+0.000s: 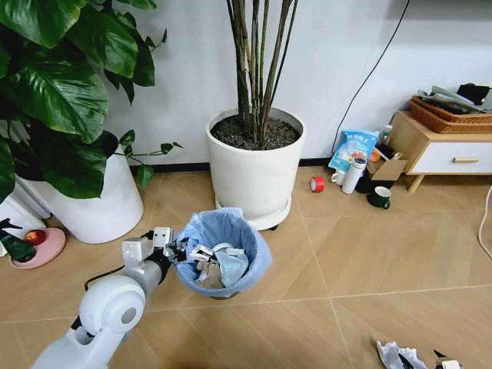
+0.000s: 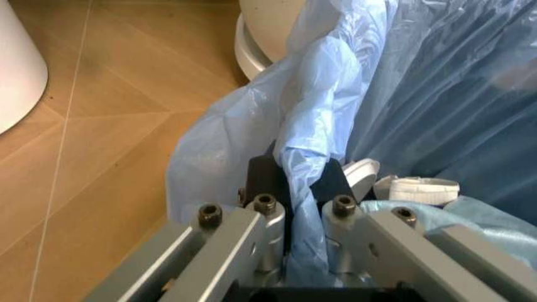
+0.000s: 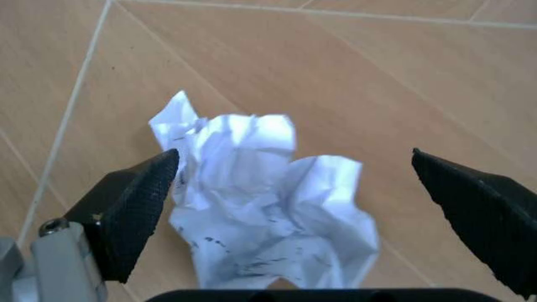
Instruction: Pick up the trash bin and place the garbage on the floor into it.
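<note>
The left claw (image 2: 304,207) is clamped on the left rim of the trash bin (image 1: 223,250), which is held up off the floor in front of the big white plant pot (image 1: 256,165). The right claw (image 3: 290,195) hangs wide open around a crumpled white paper wad (image 3: 260,207) on the floor. The slick liner could slip under the pinch and tip the bin; closing high could miss the wad.

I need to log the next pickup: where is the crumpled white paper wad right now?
In the head view the crumpled white paper wad lies on the wood floor at the robot's lower right, nearer than the blue-lined trash bin; the open right gripper straddles it from above.
</note>
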You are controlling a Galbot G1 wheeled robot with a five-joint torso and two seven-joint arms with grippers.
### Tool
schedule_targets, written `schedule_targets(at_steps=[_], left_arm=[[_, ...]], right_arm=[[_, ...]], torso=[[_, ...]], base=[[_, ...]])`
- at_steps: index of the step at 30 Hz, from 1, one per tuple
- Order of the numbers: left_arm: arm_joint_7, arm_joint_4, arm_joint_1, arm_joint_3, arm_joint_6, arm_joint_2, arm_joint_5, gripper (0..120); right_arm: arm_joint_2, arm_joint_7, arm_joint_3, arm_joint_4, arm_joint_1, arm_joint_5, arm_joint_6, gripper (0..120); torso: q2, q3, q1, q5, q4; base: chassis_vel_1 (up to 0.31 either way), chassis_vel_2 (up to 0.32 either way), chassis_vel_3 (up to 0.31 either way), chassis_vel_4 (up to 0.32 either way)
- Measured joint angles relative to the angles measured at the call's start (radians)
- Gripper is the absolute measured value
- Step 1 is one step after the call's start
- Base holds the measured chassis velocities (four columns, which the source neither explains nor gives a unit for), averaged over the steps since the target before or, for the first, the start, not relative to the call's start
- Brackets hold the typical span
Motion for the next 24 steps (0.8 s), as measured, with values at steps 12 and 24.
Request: schedule_targets(at_steps=[12, 24], left_arm=[[-0.002, -0.011, -0.007, 0.0, -0.001, 0.01, -0.005, 0], [-0.002, -0.013, -0.007, 0.002, -0.005, 0.012, -0.004, 0]], right_arm=[[0.048, 0.014, -0.044, -0.095, 0.108, -0.054, -0.001, 100], [0.06, 0.015, -0.049, -0.164, 0.165, -0.073, -0.002, 84]], torso=[[0.0, 0.0, 0.0, -0.0002, -0.0001], [0.0, 0.0, 0.0, -0.0002, 0.0]], base=[[0.0, 0.0, 0.0, 0.0], [0.0, 0.0, 0.0, 0.0]])
